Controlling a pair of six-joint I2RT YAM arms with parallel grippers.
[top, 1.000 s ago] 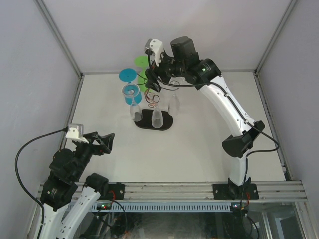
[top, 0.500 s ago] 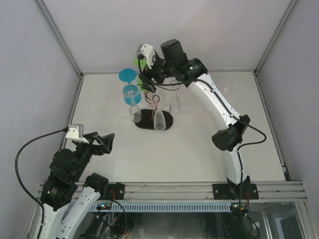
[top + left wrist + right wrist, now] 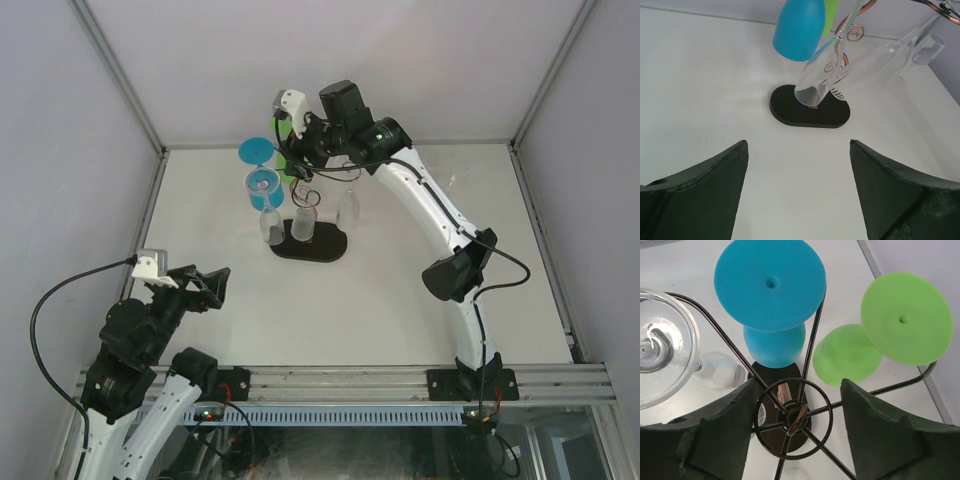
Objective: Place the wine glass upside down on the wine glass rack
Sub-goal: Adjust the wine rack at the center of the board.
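The wine glass rack [image 3: 309, 203] stands on its black oval base [image 3: 322, 250] at the back of the table. Upside down on its arms hang a blue glass [image 3: 262, 178], a green glass [image 3: 284, 152] and three clear glasses [image 3: 303, 227]. My right gripper [image 3: 300, 158] hovers open and empty right above the rack's top. In the right wrist view its fingers [image 3: 720, 430] flank the round hub [image 3: 792, 417], with the blue foot [image 3: 770, 282] and green foot [image 3: 905, 317] beyond. My left gripper [image 3: 205, 285] is open and empty, far in front of the rack.
The left wrist view shows the rack base [image 3: 810, 107], the blue bowl [image 3: 800, 27] and clear glasses [image 3: 817, 75] ahead of my left gripper [image 3: 797, 145]. Grey walls enclose the table on three sides. A metal rail [image 3: 340, 380] runs along the near edge.
My right gripper has moved left to sit over the rack's top. The front clear glass has swung back toward the stem. The left arm has not moved.
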